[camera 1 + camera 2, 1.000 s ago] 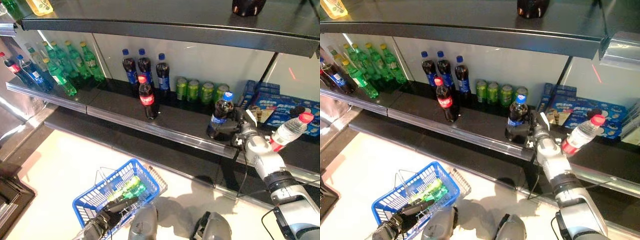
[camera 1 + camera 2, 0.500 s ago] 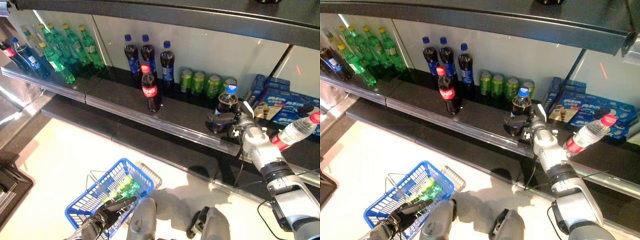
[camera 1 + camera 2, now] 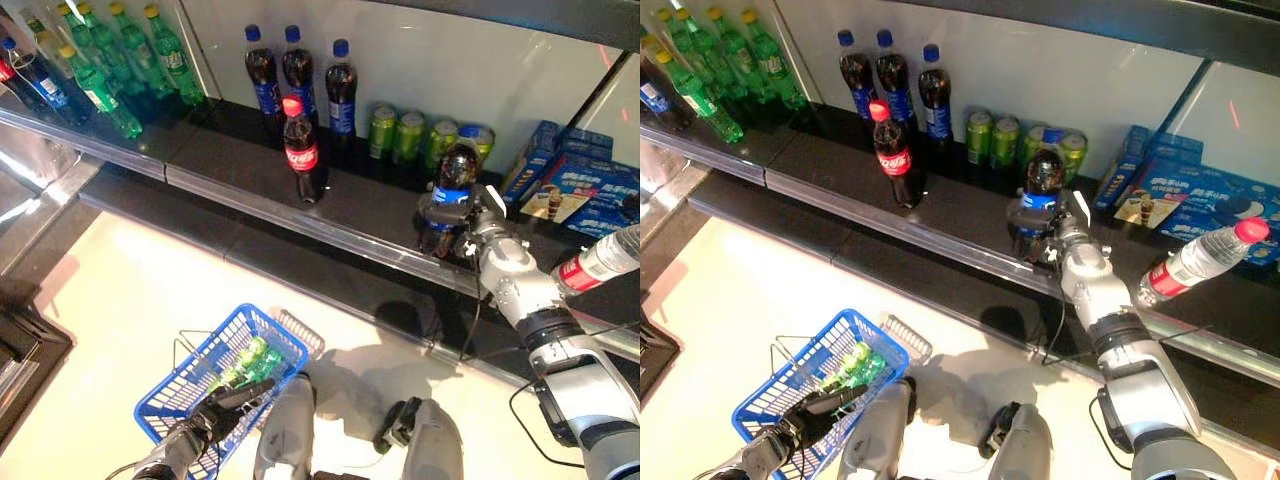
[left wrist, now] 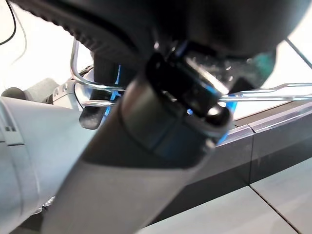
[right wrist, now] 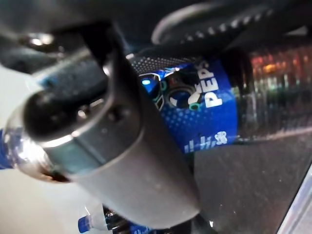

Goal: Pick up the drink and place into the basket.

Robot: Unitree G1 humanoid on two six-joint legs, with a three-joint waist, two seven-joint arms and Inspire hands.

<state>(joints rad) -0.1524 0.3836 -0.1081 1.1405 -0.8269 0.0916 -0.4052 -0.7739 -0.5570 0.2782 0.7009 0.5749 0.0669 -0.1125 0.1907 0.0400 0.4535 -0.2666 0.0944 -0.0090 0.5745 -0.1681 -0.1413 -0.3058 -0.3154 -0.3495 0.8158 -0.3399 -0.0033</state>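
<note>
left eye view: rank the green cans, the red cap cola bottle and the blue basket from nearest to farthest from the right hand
1. Green cans: on the shelf just behind the right hand, which is closed on the blue-label bottle.
2. Red cap cola bottle: further along the shelf toward the robot's left.
3. Blue basket: down over the floor, held by the left hand.

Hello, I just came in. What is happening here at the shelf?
The robot is taking a drink from a store shelf. Its right hand is closed round a dark cola bottle with a blue label near the shelf's front edge. Its left hand holds the handle of a blue basket low over the floor, with a green bottle already in it. The cola bottle is not in the basket yet.
</note>
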